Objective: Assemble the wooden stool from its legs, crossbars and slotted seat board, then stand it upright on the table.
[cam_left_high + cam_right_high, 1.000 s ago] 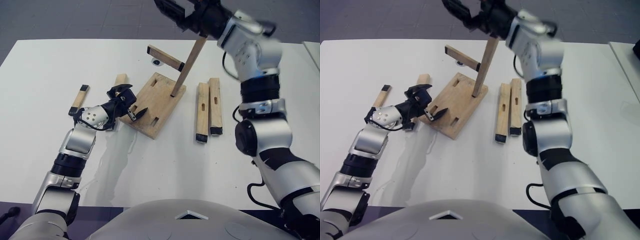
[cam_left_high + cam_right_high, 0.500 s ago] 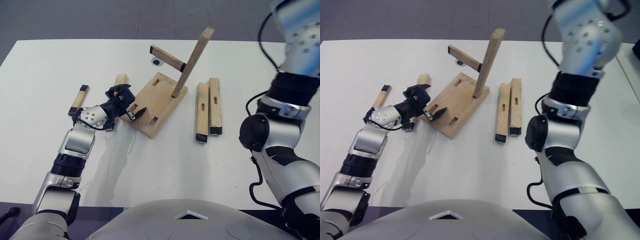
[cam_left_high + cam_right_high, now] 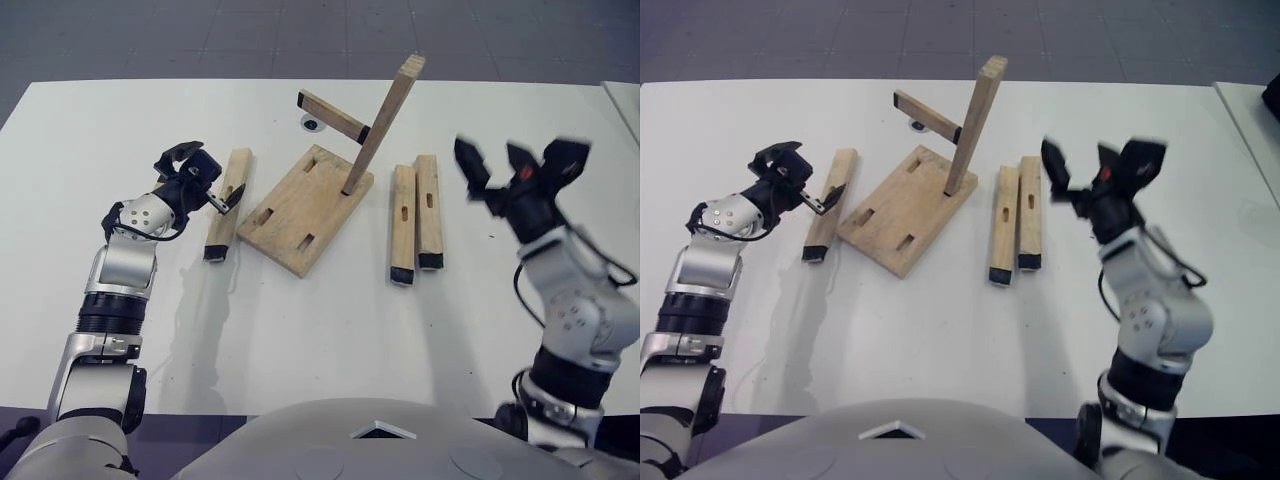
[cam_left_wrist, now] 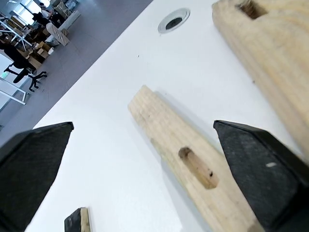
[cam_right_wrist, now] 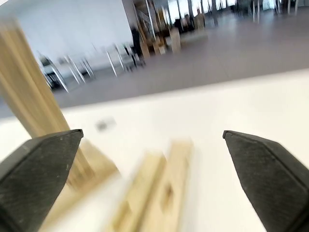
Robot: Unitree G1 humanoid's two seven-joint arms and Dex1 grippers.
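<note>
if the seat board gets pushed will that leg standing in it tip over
Probably wobbly: the leg leans, seated in one slot of the seat board, with nothing else bracing it. The crossbar sticking out sideways likely adds top weight on that side. The board itself lies flat and should slide, not tip.

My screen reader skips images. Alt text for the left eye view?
Slotted seat board flat on a white table, one leg standing in it bearing a crossbar. Three loose legs lie beside it; left claw and right claw hover open.
</note>
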